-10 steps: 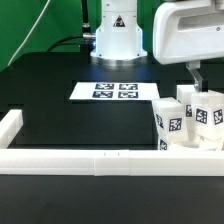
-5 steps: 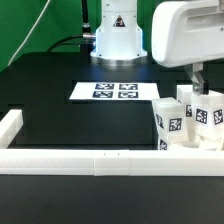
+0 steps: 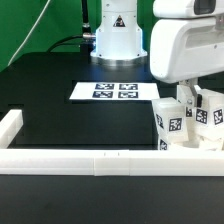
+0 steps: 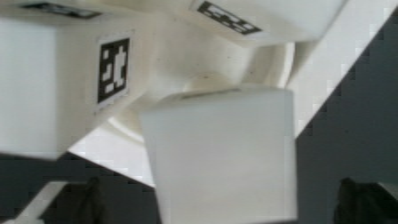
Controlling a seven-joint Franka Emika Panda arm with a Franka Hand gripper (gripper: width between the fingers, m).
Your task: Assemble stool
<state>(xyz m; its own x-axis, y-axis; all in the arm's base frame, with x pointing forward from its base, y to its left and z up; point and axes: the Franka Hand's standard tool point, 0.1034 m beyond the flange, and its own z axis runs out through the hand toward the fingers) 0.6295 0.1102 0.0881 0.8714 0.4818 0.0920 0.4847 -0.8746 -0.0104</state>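
We see the legs (image 3: 178, 122) clustered at the exterior frame's lower right on the black worktop (image 3: 60, 118), against the white border rail (image 3: 90, 160). Fingers (image 3: 197, 98) spread wide above them, holding nothing. Wrist view: tagged leg (image 4: 217, 150) and round seat (image 4: 267, 75) close up. Marker board (image 3: 116, 91) at center.

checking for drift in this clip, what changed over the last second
The arm's white head and its gripper came down over the cluster of tagged legs at the exterior view's right, now hiding more of them. Its jaws stayed open; nothing was gripped or let go. The legs, the marker board and the border rail did not move.
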